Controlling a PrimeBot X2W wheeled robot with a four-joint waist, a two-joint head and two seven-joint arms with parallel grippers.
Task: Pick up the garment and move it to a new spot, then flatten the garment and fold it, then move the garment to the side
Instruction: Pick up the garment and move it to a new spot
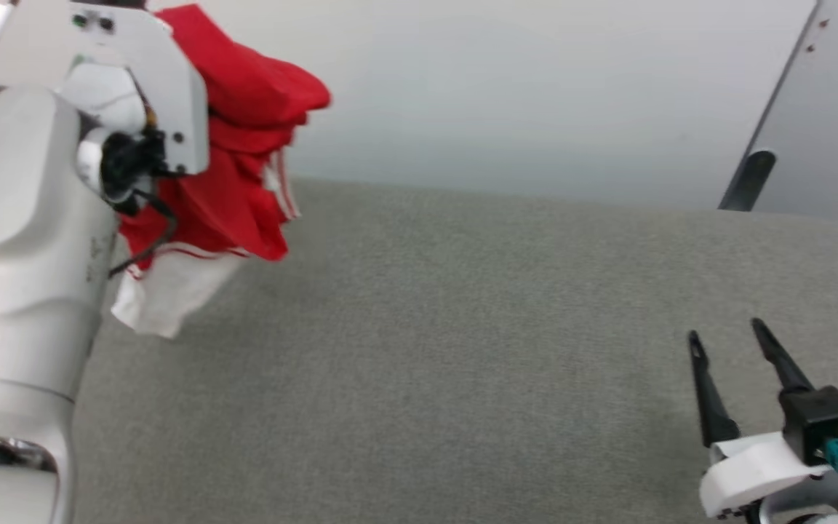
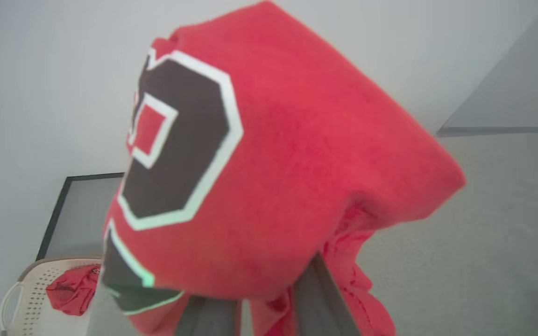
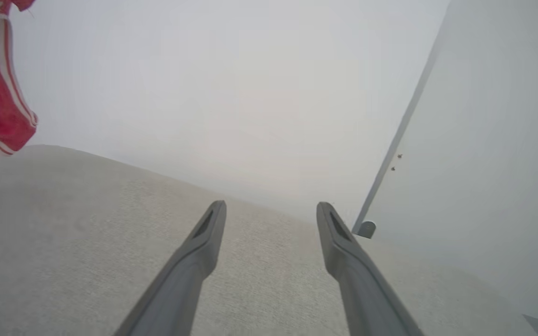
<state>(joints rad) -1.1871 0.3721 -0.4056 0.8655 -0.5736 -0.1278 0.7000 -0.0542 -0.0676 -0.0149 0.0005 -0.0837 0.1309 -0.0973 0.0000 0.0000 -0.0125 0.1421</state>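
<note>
1. Found left hand pinched narrow on the garment, bunched and hanging clear above the desk at its left side.
2. Saw right hand spread wide, empty, low over the right.
3. Judged step as the carry to a new spot, ahead of any flattening.
4. Expected next to need lowering onto bare desk, letting go, spreading flat.
</note>
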